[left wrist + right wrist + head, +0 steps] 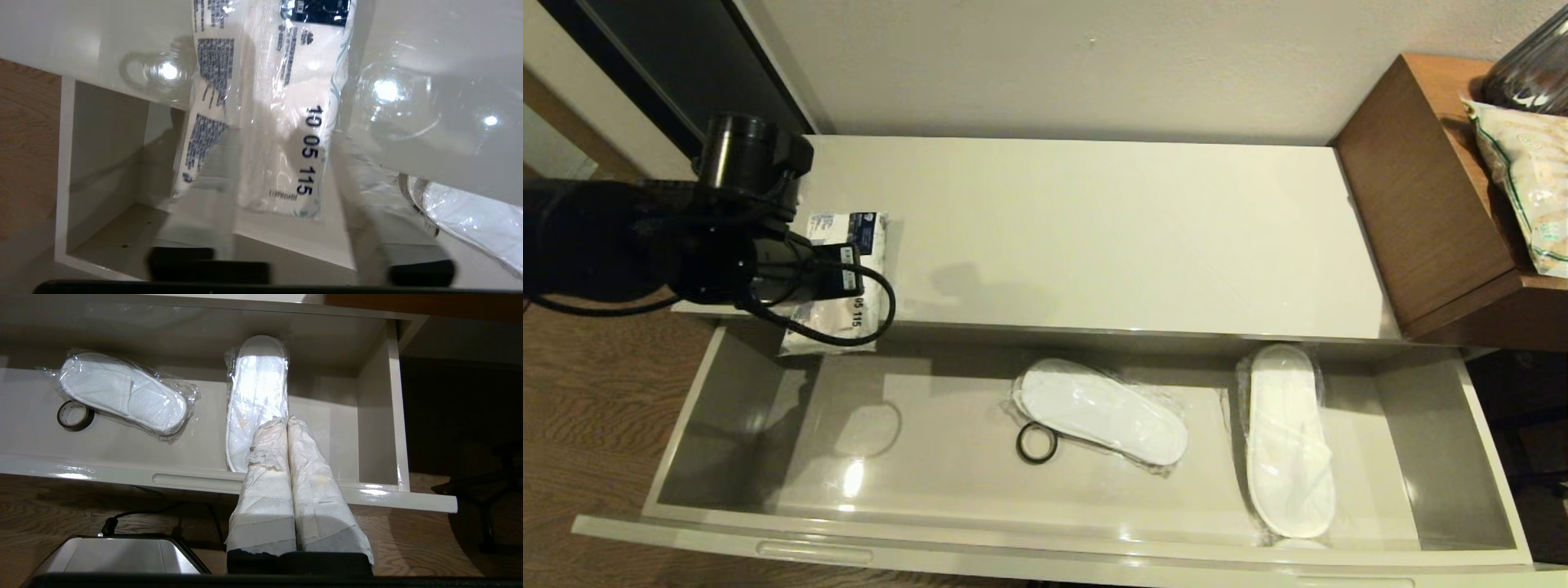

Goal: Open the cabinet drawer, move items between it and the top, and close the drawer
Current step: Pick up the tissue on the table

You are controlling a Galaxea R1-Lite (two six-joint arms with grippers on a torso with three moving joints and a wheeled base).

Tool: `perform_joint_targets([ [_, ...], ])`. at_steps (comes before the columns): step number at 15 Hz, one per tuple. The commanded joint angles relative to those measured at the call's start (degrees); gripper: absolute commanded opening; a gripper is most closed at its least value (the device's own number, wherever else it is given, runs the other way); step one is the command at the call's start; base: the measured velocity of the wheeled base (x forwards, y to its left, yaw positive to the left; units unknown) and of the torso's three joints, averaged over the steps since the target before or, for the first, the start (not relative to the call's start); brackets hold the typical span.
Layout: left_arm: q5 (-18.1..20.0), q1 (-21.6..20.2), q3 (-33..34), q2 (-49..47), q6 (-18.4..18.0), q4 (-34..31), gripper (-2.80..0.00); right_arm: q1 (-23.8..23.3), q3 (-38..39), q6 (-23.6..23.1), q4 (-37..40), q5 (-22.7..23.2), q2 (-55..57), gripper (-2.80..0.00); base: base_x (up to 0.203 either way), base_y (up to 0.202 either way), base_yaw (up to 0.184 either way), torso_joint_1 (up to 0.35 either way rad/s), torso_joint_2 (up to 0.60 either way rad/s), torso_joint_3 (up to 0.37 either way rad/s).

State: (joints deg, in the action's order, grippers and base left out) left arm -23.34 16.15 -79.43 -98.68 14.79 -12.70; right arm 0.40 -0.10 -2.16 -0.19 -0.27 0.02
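Observation:
The cabinet drawer (1045,543) stands pulled out below the cream top (1094,229). A white tissue pack (849,237) printed "10 05 115" lies at the top's left front edge, its near end overhanging the drawer. My left gripper (276,139) hovers over the pack (282,122), open, one finger on each side of it; in the head view my arm covers the pack's middle. My right gripper (287,420) is shut on nothing, in front of the drawer's front panel (196,477) near its right end.
Inside the drawer lie two wrapped white slippers (1103,411) (1286,441) and a black tape roll (1036,443). A taller brown wooden unit (1421,188) with a snack bag (1523,180) borders the top on the right. Wooden floor lies in front.

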Motion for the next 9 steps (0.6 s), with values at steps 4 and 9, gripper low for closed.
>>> perform_joint_targets([
  [4, -0.21, -1.57, -1.66, -1.98, -0.2, -0.07, 0.0, 0.04, 0.01, -0.03, 0.01, 0.0, -0.11, -2.8, 0.0, 0.0, 0.0, 0.0, 0.0, 0.0],
  [9, 0.05, -3.14, -1.43, -4.33, 0.16, -0.04, 0.0, 0.04, 0.01, -0.03, -0.07, 0.0, -0.11, -2.8, 0.0, 0.0, 0.0, 0.0, 0.0, 0.0],
])
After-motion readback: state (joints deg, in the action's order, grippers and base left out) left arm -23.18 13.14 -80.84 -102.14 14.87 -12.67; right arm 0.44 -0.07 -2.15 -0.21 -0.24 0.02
